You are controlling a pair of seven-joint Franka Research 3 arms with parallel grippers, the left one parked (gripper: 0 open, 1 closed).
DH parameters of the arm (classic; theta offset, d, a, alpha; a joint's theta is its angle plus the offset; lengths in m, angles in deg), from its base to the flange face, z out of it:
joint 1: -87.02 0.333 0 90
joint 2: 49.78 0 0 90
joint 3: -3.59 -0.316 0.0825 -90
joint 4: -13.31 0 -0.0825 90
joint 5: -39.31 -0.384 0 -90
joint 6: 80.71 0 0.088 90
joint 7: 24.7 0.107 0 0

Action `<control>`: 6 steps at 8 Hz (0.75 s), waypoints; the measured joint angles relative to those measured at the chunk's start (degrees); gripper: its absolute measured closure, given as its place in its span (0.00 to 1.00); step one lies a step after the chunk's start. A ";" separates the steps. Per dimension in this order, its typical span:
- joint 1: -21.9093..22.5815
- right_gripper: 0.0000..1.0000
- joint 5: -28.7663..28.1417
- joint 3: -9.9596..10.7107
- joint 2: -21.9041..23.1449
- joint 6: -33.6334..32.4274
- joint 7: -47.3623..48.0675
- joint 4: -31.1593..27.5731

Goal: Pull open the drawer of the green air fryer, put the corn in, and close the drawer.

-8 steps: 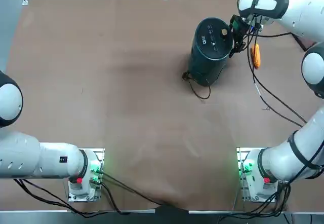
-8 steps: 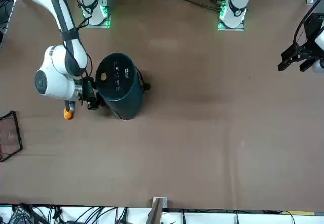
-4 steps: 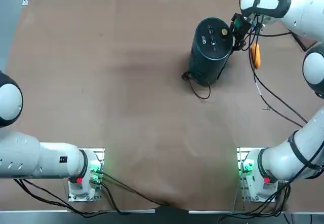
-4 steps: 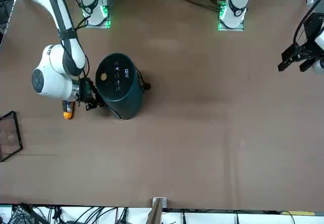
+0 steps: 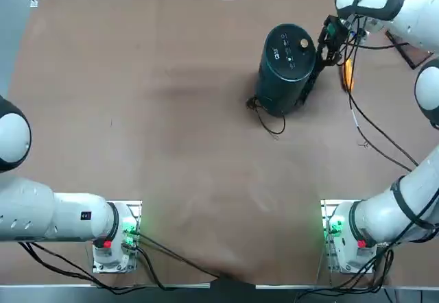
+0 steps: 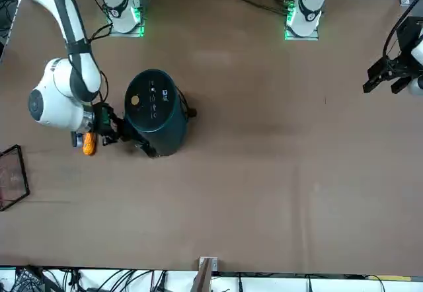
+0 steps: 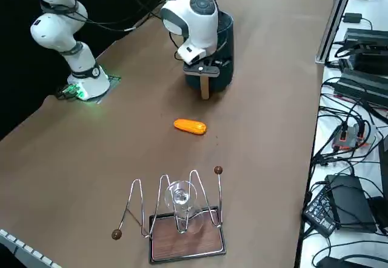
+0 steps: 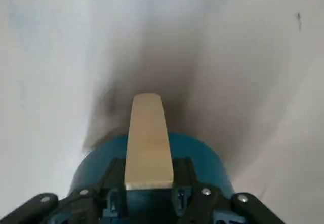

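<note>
Green air fryer [image 6: 156, 104] stands on the bench [image 6: 251, 199], the right end effector [image 8: 149, 179] clamped on its wooden handle [image 7: 204, 87]; a slow, straight pull should slide the drawer without dragging the body toward the corn [image 7: 190, 126], lying apart.

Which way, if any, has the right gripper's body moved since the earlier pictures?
Yes. In the top view, the right gripper's body has shifted toward the picture's right, away from the unmoved air fryer's knob; its fingers grip the pale handle.
</note>
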 joint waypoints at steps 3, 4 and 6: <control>-2.15 0.52 0.00 0.26 -0.20 1.63 -0.63 0.00; -2.76 0.52 0.01 0.28 -0.27 1.96 -0.81 0.00; -4.10 0.52 0.53 0.30 -0.40 2.22 -1.57 0.02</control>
